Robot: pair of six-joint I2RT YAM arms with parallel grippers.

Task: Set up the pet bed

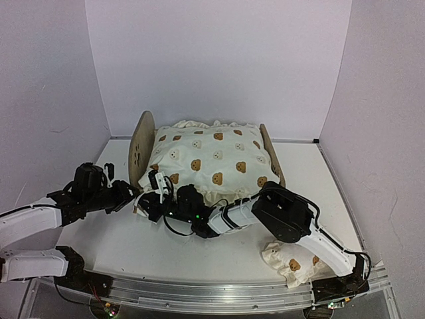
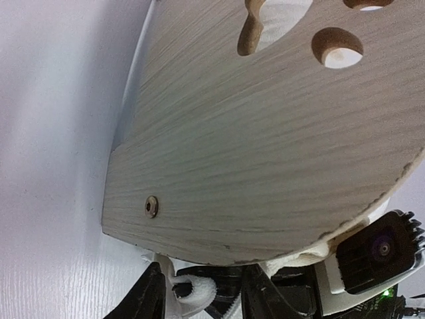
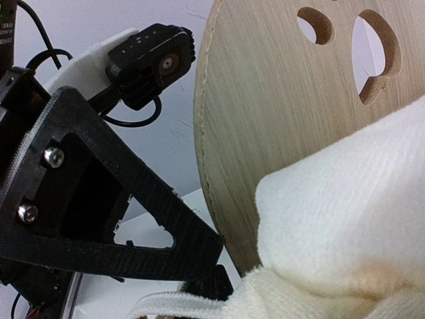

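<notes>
The pet bed stands mid-table, its round wooden headboard [image 1: 139,151] with paw cutouts on the left and its footboard [image 1: 273,159] on the right. A cream bear-print cushion [image 1: 216,163] covers it. Both grippers meet at the headboard's near bottom corner. In the left wrist view my left gripper [image 2: 202,300] stands partly open just below the headboard [image 2: 265,146], with a white cushion tie [image 2: 196,289] looped between its fingers. My right gripper [image 1: 154,194] is shut at the cushion's corner, where the tie [image 3: 179,307] runs out. The striped base is hidden.
A small bear-print pillow [image 1: 292,264] lies at the near right beside the right arm's base. The right forearm [image 1: 285,216] stretches across the table in front of the bed. White walls enclose the table on three sides.
</notes>
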